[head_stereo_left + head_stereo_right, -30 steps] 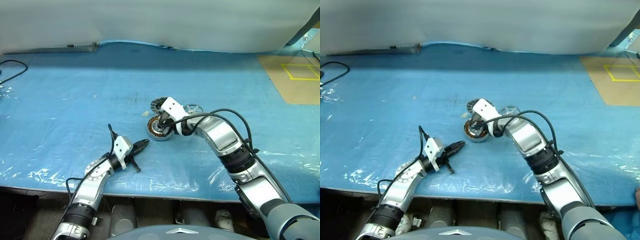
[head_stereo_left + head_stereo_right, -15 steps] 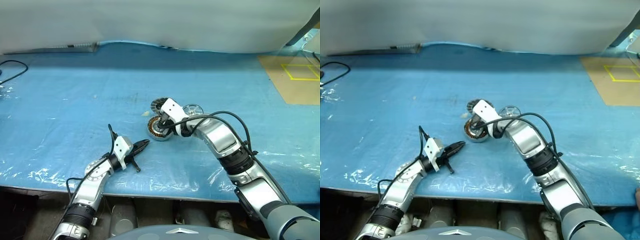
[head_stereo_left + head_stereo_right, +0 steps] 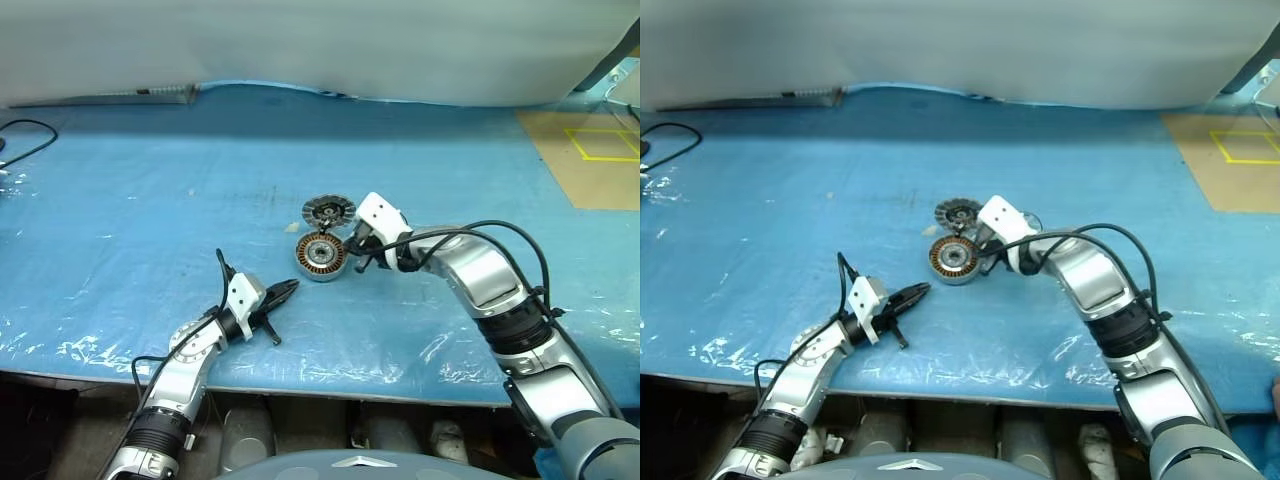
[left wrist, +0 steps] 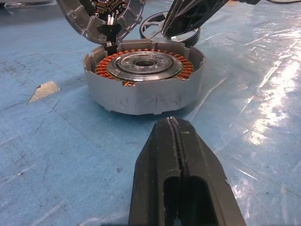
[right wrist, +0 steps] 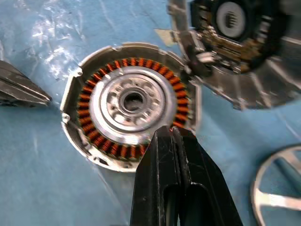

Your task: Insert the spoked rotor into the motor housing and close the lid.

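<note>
The motor housing [image 3: 320,256] sits open on the blue sheet, copper windings ringing its silver hub [image 5: 131,101]. The lid [image 3: 329,211] rests tilted against the housing's far edge, its dark inner side showing [image 4: 101,19]. The spoked rotor [image 5: 277,188] lies flat on the sheet just right of the housing, mostly hidden behind my right hand [image 4: 151,26]. My right gripper [image 3: 357,263] is shut and empty, its tip at the housing's right rim [image 5: 170,134]. My left gripper [image 3: 290,288] rests shut on the sheet, pointing at the housing from the near left [image 4: 173,123].
A tan board [image 3: 590,150] with a yellow square lies at the back right. A black cable [image 3: 25,135] loops at the far left. The table's front edge [image 3: 300,385] runs close behind my left forearm.
My right gripper has swung right, off the top of the housing, uncovering the housing and lid and covering the rotor in the head views. The left arm has stayed still.
</note>
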`<state>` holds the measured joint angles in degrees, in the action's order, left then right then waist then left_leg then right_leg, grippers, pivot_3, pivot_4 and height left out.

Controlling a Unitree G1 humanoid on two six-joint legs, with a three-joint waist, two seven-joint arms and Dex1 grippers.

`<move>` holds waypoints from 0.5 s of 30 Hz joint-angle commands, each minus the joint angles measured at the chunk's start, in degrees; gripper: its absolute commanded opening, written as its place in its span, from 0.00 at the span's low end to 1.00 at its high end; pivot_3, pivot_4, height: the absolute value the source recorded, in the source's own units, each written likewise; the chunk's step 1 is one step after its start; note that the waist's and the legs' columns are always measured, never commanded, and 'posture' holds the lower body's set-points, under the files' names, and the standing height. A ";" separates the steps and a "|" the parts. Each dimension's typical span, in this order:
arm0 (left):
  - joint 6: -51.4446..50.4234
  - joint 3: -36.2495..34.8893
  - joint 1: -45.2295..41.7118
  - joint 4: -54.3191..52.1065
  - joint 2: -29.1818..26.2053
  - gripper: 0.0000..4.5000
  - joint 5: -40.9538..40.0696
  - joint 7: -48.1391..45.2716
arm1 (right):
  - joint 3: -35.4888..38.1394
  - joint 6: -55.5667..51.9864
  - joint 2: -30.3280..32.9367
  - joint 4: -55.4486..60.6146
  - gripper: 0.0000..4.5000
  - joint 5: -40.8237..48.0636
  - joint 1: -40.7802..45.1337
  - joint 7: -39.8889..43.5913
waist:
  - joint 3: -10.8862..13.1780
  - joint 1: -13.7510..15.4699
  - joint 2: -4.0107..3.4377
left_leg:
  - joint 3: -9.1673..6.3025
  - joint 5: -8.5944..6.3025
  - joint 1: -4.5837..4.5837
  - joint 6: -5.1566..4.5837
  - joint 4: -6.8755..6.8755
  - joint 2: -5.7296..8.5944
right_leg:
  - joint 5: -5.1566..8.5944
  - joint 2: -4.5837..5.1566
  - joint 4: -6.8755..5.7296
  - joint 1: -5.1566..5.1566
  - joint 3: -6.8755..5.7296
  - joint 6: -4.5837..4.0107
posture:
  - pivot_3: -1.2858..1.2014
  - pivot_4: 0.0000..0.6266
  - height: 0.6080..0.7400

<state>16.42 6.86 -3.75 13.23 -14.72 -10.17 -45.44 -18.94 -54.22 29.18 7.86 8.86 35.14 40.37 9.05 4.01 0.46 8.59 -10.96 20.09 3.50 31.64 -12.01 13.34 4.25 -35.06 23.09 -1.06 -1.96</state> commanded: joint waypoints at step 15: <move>-0.20 0.04 -0.62 -1.03 -0.20 0.00 -0.58 -0.32 | 4.01 5.20 3.13 -8.87 0.50 -5.46 5.29 -4.61 | 0.00 -0.06 0.00 | 0.01 0.00 0.04 0.00 0.02 0.00 | 0.00 -0.01 -0.02 0.05 0.00 -0.01 | 0.52 0.24 1.00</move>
<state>15.82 6.86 -4.27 13.24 -14.73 -10.18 -45.55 -16.36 -49.29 31.25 -3.61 4.05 39.75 35.39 9.05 3.95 0.46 8.60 -10.95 20.13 3.50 31.65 -12.01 13.35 4.24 -35.08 23.14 -1.07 -1.97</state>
